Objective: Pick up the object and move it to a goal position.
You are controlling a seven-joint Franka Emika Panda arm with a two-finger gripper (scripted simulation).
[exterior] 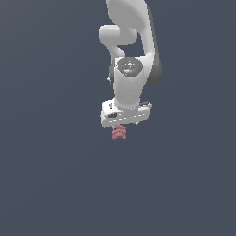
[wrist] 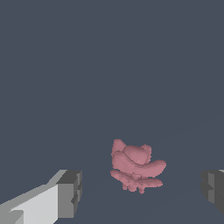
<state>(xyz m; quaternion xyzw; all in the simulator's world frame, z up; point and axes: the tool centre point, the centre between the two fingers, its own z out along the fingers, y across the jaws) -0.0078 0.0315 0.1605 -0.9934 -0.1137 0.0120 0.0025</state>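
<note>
The object (exterior: 120, 133) is a small dusty pink-red lump of stacked ridged lobes on the dark grey floor. In the exterior view it pokes out just below the white gripper body, which hides my fingers there. The wrist view shows the object (wrist: 136, 167) between my two grey-tipped fingers (wrist: 69, 193), with wide gaps on both sides. My gripper (wrist: 142, 190) is open and touches nothing. The object is much narrower than the spread of the fingers.
The white arm (exterior: 131, 55) rises above the gripper toward the top of the exterior view. A plain dark grey surface (exterior: 55, 175) lies all around.
</note>
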